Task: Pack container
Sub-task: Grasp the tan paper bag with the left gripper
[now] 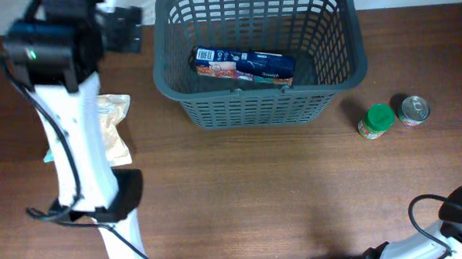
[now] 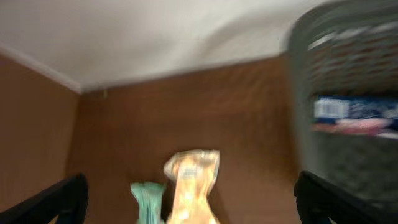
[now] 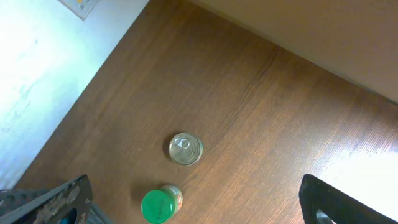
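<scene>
The dark grey lattice basket [image 1: 261, 106] stands at the back middle of the table. A blue box [image 1: 244, 66] lies inside it. My left gripper [image 1: 129, 32] is raised beside the basket's left wall. In the blurred left wrist view its fingers [image 2: 193, 208] are spread wide and empty above a yellowish snack bag [image 2: 193, 180]. The basket [image 2: 348, 74] and the box [image 2: 354, 115] are at the right of that view. My right gripper [image 3: 199, 205] is open and empty, high above a green-lidded jar [image 3: 158, 204] and a tin can [image 3: 186, 149].
The snack bag [image 1: 115, 127] lies left of the basket, partly under my left arm, with a teal packet [image 2: 147, 199] beside it. The jar [image 1: 377, 121] and can [image 1: 414, 110] stand right of the basket. Part of my right arm [image 1: 461, 205] shows at the front right corner.
</scene>
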Controlling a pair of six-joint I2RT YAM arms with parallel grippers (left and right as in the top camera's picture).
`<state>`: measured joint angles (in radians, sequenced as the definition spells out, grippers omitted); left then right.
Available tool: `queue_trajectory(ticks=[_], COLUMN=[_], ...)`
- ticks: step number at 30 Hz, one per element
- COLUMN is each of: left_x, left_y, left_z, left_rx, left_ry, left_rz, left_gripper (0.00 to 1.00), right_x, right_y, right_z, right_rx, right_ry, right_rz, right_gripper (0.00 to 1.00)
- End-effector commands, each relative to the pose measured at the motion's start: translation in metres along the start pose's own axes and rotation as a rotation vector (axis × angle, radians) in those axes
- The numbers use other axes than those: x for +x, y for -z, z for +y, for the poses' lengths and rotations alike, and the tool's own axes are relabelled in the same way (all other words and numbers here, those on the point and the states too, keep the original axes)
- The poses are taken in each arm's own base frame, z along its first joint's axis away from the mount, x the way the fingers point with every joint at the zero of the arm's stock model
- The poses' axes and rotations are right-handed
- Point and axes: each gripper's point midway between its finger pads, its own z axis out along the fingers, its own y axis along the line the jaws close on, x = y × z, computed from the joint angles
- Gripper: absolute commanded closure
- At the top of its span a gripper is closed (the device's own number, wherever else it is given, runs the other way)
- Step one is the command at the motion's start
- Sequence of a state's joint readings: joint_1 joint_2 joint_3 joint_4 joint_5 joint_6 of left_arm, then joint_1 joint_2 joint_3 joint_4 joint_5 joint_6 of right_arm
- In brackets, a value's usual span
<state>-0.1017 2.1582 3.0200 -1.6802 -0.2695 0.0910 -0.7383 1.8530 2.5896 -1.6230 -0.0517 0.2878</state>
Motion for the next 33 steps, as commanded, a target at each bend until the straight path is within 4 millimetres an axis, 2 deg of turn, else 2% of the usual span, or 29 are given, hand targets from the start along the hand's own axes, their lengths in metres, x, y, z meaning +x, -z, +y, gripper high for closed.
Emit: queue_trajectory(ticks=[1,3,4,5,6,7,9,12,14,19,25,29,31,33], left_x=[0.048,0.092,0.105,0.132,0.146,0.172,0.209,0.243,0.258,0.286,0.297,0.306,0.310,0.312], left_y=[-0.066,-0.099,-0.106,-0.118,-0.124,-0.135,-0.159,-0.194,-0.205,-0.233,-0.257,-0.265,-0.265,-0.263], left_z=[0.003,0.011,0.014,0.017,0.018,0.020,0.024,0.019,0.016,0.020,0.016,0.014,0.013,0.012], left_rx=[0.064,0.048,0.038,0.027,0.025,0.026,0.027,0.130,0.185,0.194,0.197,0.186,0.188,0.191], left_ry=[0.128,0.130,0.129,0.125,0.123,0.126,0.138,0.127,0.127,0.107,0.049,0.047,0.047,0.046], left_rz=[0.255,0.444,0.495,0.594,0.645,0.733,0.824,0.837,0.836,0.809,0.746,0.734,0.742,0.751], left_gripper=[0.03,0.06,0.09,0.10,0.10,0.10,0.09,0.01,0.01,0.01,0.01,0.00,0.11,0.41], right_x=[-0.001,-0.001,-0.001,-0.001,-0.001,-0.001,-0.001,-0.001,-0.001,-0.001,-0.001,-0.001,-0.001,-0.001], right_y=[0.000,0.000,0.000,0.000,0.000,0.000,0.000,0.000,0.000,0.000,0.000,0.000,0.000,0.000], right_z=[-0.002,-0.002,-0.002,-0.002,-0.002,-0.002,-0.002,-0.002,-0.002,-0.002,-0.002,-0.002,-0.002,-0.002], right_rx=[0.009,0.009,0.009,0.009,0.009,0.009,0.009,0.009,0.009,0.009,0.009,0.009,0.009,0.009], right_ry=[-0.007,-0.007,-0.007,-0.007,-0.007,-0.007,-0.007,-0.007,-0.007,-0.007,-0.007,-0.007,-0.007,-0.007], right_rz=[-0.005,-0.005,-0.005,-0.005,-0.005,-0.005,-0.005,-0.005,-0.005,-0.005,-0.005,-0.005,-0.005,-0.005], right_gripper=[0.01,0.01,0.01,0.01,0.01,0.01,0.01,0.01,0.01,0.01,0.01,0.01,0.01,0.01])
